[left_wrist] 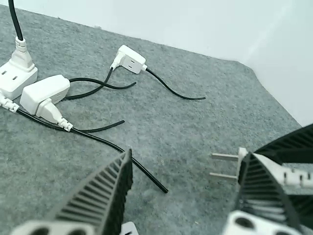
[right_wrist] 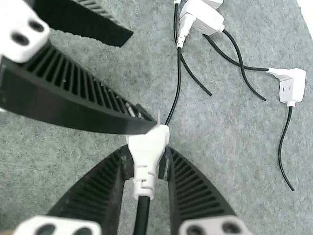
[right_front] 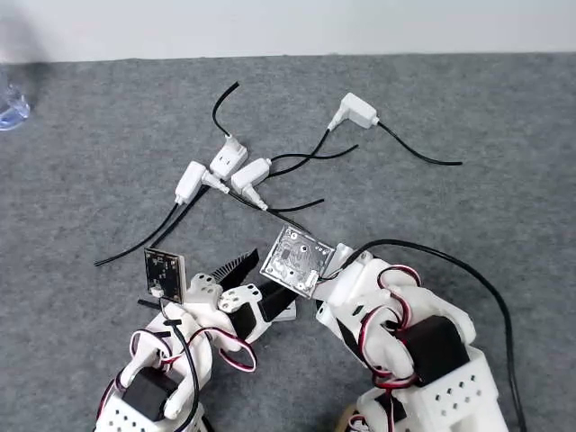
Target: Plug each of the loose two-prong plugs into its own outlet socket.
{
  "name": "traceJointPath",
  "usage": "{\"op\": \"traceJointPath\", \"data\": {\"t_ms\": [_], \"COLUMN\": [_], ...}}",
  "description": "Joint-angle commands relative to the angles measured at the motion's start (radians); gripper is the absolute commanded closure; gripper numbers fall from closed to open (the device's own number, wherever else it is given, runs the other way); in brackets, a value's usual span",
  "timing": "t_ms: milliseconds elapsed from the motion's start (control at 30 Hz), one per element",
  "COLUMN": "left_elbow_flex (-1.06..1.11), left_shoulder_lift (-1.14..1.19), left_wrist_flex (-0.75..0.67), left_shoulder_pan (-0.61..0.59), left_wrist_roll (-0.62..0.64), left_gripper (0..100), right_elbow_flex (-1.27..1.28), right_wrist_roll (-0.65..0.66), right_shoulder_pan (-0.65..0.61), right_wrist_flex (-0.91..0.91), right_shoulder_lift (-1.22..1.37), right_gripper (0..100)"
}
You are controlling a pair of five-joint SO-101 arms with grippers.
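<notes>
1. The plug point(right_wrist: 146, 149) has its long axis in line with the fingers of the right gripper point(right_wrist: 146, 157). Its 2 prongs point away from that wrist, toward the far side of the grey mat point(right_front: 468, 207). Its black cable point(right_wrist: 141, 215) runs back between the fingers.
2. The right gripper is clamped on the plug body, with 1 finger on each side.
3. The plug is held near the front of the mat, between the 2 arms.
4. The left gripper point(left_wrist: 187, 164) is spread wide and grips nothing. The 2 prongs reach into the gap between its fingers, close beside 1 of them; whether they touch cannot be told.
5. An angled socket point(right_front: 358, 112) lies well apart, far back on the mat, with 2 slots showing in its face.
6. 3 white connectors point(right_front: 229, 162) lie clustered at the far centre.
</notes>
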Motion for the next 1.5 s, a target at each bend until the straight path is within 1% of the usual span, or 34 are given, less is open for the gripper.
{"op": "traceJointPath", "data": {"t_ms": [0,200,967,1167,1467], "left_elbow_flex": [0.004,0.004,0.004,0.004,0.004], "left_shoulder_lift": [-0.009,-0.009,-0.009,-0.009,-0.009], "left_wrist_flex": [0.014,0.015,0.015,0.015,0.015], "left_shoulder_pan": [0.002,0.002,0.002,0.002,0.002], "left_wrist_roll": [-0.002,-0.002,-0.002,-0.002,-0.002], "left_gripper": [67,67,67,67,67], "right_elbow_flex": [-0.126,-0.126,-0.135,-0.135,-0.132], "right_wrist_roll": [-0.040,-0.041,-0.051,-0.063,-0.063], "right_shoulder_pan": [-0.010,-0.038,-0.041,-0.042,-0.042], "right_wrist_flex": [-0.012,0.002,-0.024,-0.033,-0.028], "right_shoulder_lift": [-0.015,-0.015,-0.018,-0.082,-0.088], "right_gripper": [98.8,98.8,98.8,98.8,98.8]}}
